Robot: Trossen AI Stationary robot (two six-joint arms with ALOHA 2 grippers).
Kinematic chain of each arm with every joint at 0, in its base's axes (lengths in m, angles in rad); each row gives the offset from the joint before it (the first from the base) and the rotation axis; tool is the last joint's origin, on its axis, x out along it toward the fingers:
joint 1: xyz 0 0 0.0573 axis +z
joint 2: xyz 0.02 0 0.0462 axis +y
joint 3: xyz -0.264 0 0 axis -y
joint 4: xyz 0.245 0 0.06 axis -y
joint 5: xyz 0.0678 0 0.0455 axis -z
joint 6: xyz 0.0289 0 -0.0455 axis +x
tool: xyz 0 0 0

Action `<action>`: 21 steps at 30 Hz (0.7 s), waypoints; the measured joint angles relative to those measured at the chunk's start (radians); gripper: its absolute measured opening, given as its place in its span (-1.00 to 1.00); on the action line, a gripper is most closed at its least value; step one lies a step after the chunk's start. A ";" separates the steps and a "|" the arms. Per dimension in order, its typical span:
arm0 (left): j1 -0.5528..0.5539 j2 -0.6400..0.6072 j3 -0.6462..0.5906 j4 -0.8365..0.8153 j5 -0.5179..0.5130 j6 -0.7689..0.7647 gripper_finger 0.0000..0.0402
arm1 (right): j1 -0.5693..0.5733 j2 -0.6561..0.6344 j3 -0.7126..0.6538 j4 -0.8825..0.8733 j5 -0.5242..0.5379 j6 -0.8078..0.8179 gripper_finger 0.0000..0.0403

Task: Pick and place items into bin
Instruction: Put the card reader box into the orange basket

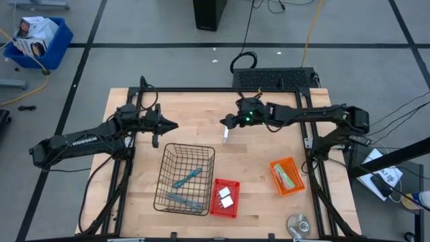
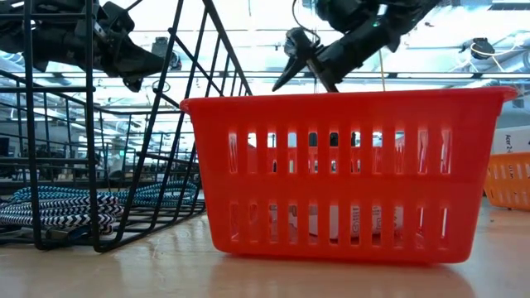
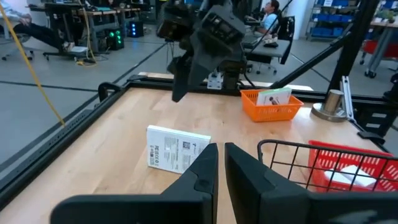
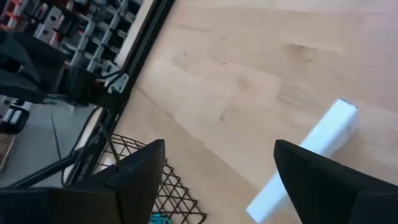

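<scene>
A white box with print stands on its edge on the table near its far middle; it also shows as a white pack and as a white bar in the wrist views. My right gripper hovers open well above it, fingers apart and touching nothing. My left gripper waits shut at the far left, above the far rim of the wire basket. Two braided cords, one teal and one grey, lie in that basket. Two white blocks sit in the red bin.
An orange bin with a green-printed card stands on the right. The round silver disc lies at the near right corner. In the low view the red bin fills the foreground. Bare wood surrounds the white box.
</scene>
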 joint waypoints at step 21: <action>-0.001 0.000 0.000 0.001 0.045 -0.017 -0.85 | -0.066 0.073 0.123 -0.292 -0.096 0.068 0.46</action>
